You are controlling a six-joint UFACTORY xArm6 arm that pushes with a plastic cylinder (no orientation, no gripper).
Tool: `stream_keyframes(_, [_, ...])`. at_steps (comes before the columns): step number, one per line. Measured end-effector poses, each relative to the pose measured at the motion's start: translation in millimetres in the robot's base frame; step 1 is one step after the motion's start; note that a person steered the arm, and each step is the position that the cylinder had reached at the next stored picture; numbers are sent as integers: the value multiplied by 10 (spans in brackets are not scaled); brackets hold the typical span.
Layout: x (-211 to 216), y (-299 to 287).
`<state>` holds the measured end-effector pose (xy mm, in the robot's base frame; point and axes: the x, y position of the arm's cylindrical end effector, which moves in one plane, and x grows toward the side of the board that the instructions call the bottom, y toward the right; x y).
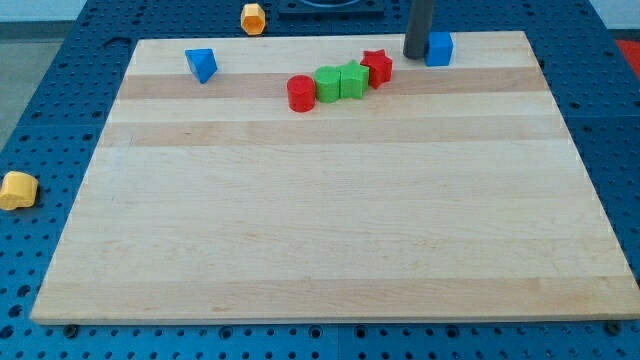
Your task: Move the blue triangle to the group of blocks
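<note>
The blue triangle [202, 65] lies alone near the board's top left corner. A group of blocks sits at the top middle: a red cylinder [301, 93], a green block [328, 85], a second green block [352, 80] and a red star [377, 67], touching in a slanted row. A blue cube [439, 48] stands to the right of the group. My tip [416, 55] rests on the board just left of the blue cube, to the right of the red star, far from the blue triangle.
The wooden board [330, 220] lies on a blue perforated table. An orange block [254, 18] lies off the board at the view's top. A yellow block [17, 190] lies off the board at the view's left.
</note>
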<state>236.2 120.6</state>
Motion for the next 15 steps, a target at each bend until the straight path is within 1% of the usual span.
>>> stream_keyframes(2, [0, 463])
stream_keyframes(3, [46, 446])
stream_keyframes(5, [1012, 347])
stream_keyframes(6, [1190, -38])
stream_keyframes(7, [1342, -686])
stream_keyframes(8, [1551, -1473])
stream_keyframes(9, [1671, -2292])
stream_keyframes(10, [1662, -2734])
stream_keyframes(11, [1705, -2938])
stream_keyframes(12, [1813, -3342])
stream_keyframes(13, [1813, -3589])
stream_keyframes(15, [1813, -3713])
